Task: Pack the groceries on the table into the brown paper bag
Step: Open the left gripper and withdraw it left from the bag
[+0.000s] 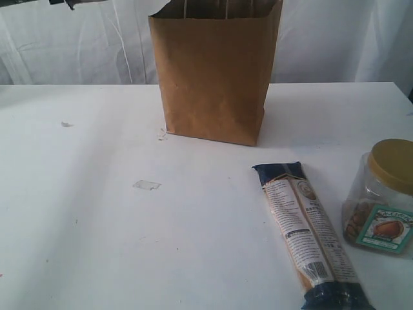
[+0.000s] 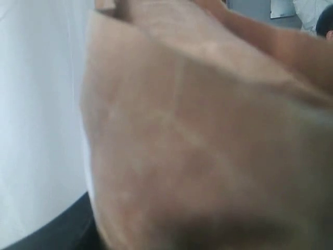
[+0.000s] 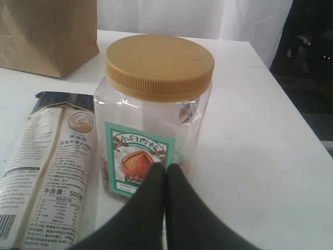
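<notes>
The brown paper bag (image 1: 213, 77) stands upright at the back middle of the table (image 1: 97, 245), its mouth open. A long pasta packet (image 1: 303, 232) lies flat at the front right. Next to it, at the right edge, stands a gold-lidded clear jar (image 1: 381, 200). In the right wrist view my right gripper (image 3: 165, 169) is shut and empty, its black fingertips pressed together just in front of the jar (image 3: 156, 104), beside the packet (image 3: 47, 166). A blurred brown surface (image 2: 208, 146) fills the left wrist view and hides most of the left jaws. I cannot tell if it is bag or pouch.
A small clear scrap (image 1: 146, 185) and a few specks lie on the left half of the table. White curtain hangs behind. The table's right edge (image 3: 291, 130) runs close to the jar. A dark piece (image 1: 71, 4) shows at the top left, near the bag's rim.
</notes>
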Robot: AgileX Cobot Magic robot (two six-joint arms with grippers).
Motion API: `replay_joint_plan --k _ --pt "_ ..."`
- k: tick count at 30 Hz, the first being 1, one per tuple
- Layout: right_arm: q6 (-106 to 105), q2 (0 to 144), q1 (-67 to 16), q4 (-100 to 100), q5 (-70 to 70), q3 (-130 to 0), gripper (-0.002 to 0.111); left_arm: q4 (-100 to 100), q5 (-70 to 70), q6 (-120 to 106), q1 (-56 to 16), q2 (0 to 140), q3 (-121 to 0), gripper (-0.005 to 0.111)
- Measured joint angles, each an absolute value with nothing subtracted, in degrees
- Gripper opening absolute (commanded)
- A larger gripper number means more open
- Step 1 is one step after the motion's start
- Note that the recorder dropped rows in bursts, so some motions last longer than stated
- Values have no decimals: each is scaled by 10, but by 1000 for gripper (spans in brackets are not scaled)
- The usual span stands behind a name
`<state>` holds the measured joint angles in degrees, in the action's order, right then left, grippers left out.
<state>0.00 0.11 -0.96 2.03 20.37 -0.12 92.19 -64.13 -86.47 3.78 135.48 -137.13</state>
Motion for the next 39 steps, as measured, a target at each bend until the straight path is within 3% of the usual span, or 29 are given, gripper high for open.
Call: replay_joint_plan --k 10,39 --pt "0 1 -10 20 204 -1 0 814 -619 -859 -22 1397 -1458 0" --pt "0 1 -10 20 204 -1 0 749 -644 -942 -39 1432 -1562 0"
